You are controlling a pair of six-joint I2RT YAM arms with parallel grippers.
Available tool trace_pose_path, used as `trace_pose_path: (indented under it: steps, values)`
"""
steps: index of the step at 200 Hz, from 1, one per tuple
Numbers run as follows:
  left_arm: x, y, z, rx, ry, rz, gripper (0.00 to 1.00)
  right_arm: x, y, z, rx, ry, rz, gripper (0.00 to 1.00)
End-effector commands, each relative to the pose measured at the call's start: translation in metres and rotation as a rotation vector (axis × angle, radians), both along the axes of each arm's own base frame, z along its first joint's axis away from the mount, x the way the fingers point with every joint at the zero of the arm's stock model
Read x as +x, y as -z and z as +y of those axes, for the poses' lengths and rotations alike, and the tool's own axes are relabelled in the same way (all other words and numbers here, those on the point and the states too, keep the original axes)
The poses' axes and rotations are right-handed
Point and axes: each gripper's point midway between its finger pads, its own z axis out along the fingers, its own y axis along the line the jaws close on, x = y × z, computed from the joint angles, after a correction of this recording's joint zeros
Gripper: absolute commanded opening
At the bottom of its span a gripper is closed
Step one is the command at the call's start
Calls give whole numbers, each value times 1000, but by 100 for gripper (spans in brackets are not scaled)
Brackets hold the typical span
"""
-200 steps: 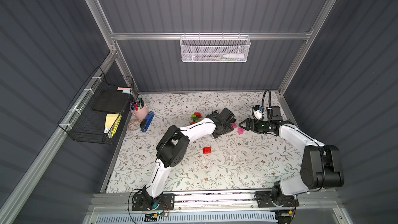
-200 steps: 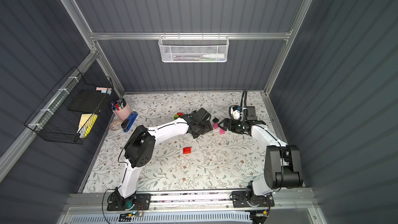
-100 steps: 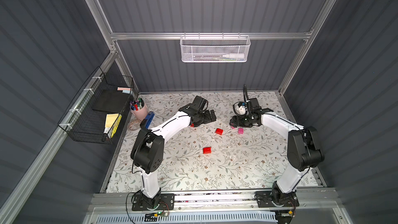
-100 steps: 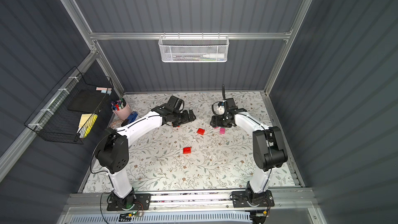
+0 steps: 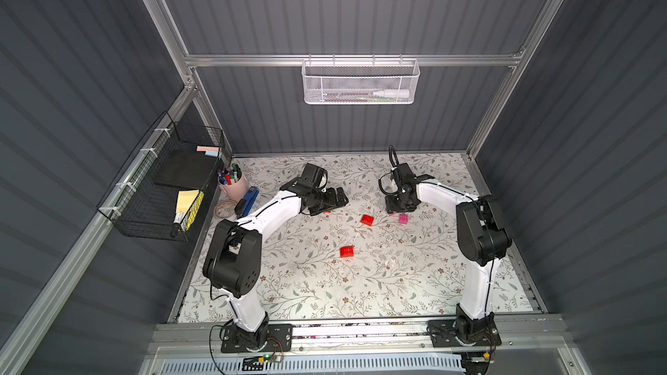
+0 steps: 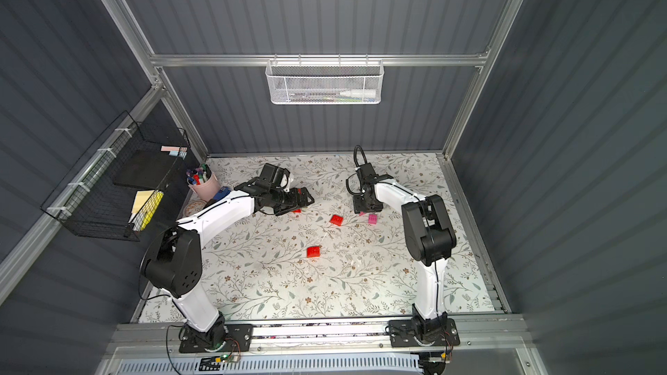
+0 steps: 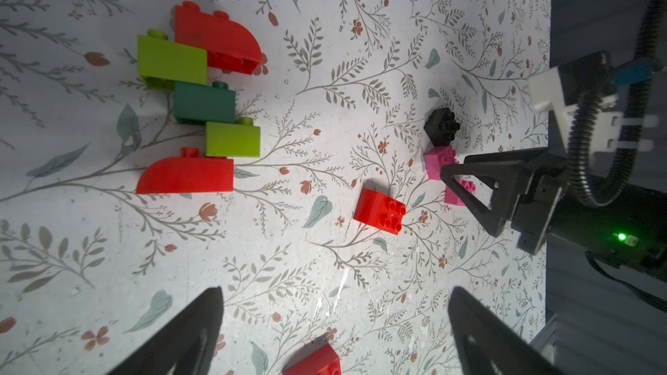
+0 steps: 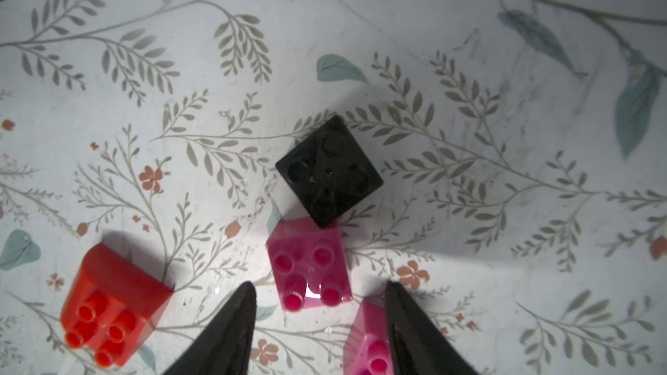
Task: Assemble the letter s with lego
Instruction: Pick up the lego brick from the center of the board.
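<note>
My right pincer (image 8: 319, 284) sits part-open astride pink brick (image 8: 309, 268), not clamped yet, lining up a grab I think; left pincer (image 7: 335, 292) wide open, empty, hanging clear of S stack (image 7: 198, 99) ahead.

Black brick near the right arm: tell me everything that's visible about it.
The black brick is a small square block of dark plastic with four round studs on top. It sits studs up on the floral mat. One corner meets the edge of a pink brick, apparently touching, and it is turned at an angle to that brick. Nothing grips it.
</note>
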Motion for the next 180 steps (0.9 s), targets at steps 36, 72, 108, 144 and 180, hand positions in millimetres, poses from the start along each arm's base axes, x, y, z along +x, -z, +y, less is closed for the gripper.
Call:
trace_pose_path:
  steps: [36,72,108,144,180]
  values:
    - [-13,5,6,-6,35,3,99,5,8,1,-68,22,12,48]
    - [-15,7,6,-9,36,11,100,4,12,1,-84,31,27,37]
    - [-18,6,9,-12,35,8,100,-1,2,7,-52,37,31,24]
    - [-19,4,11,-21,34,7,100,-16,-20,16,-41,81,31,25]
    - [-21,2,16,-27,28,3,100,-33,-43,28,5,203,10,25]
